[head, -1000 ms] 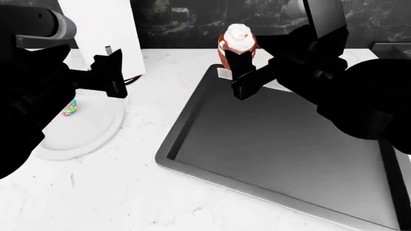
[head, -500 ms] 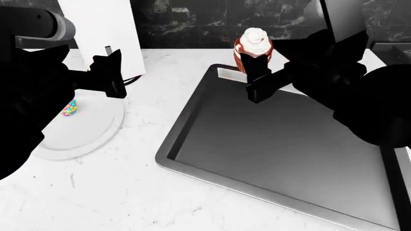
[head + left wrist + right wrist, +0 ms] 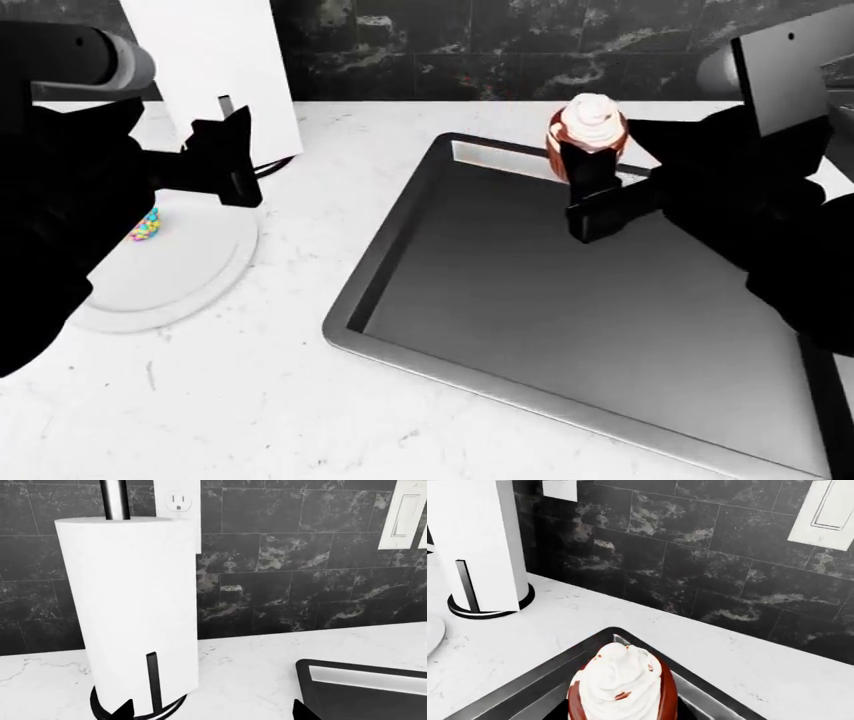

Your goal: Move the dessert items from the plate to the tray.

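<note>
My right fingers [image 3: 595, 205] are clamped on the cupcake [image 3: 587, 135], carried above the tray [image 3: 400, 235]. My left fingers [image 3: 227, 160] are spread, empty; the speckled sweet [image 3: 144, 226] waits below them on the plate [image 3: 200, 275].

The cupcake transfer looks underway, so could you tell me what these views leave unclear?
- Cupcake: wrapper hidden by the right end effector in the head view and cut off by the right wrist view's edge.
- Speckled sweet: partly behind the left arm on the plate.
- Left end effector: only fingertips show in the left wrist view.
- Tray: near right corner cropped.
</note>
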Motion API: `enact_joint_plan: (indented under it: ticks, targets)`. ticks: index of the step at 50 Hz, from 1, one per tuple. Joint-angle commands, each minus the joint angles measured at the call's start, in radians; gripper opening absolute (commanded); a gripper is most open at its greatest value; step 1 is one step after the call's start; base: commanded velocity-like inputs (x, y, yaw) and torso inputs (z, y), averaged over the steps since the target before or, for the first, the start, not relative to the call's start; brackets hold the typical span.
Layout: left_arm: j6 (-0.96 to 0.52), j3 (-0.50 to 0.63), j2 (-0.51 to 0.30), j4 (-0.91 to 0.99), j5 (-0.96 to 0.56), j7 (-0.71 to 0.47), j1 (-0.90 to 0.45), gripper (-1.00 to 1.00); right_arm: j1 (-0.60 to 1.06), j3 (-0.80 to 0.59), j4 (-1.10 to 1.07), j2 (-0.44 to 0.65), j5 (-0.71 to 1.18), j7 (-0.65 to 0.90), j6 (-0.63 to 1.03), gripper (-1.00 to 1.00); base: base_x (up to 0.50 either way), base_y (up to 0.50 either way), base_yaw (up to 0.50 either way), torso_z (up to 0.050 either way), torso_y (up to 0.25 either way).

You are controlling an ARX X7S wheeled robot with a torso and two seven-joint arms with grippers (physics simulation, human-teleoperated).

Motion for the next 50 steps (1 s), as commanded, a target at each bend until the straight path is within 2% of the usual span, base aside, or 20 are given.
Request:
enact_joint_plan:
  ticks: [1, 50]
  targets:
    - [0.009, -0.002, -0.004, 0.003, 0.005, 0.006, 0.014, 1.00, -0.035, 0.002, -0.045, 0.068, -0.013, 0.016, -0.016, -1.00, 0.00, 0.00, 0.00, 0.000, 0.000]
    - [0.028, 0.007, -0.005, -0.003, 0.018, 0.016, 0.028, 1.00, -0.143, -0.028, 0.041, 0.148, -0.040, 0.032, -0.066, -1.00, 0.00, 0.00, 0.00, 0.000, 0.000]
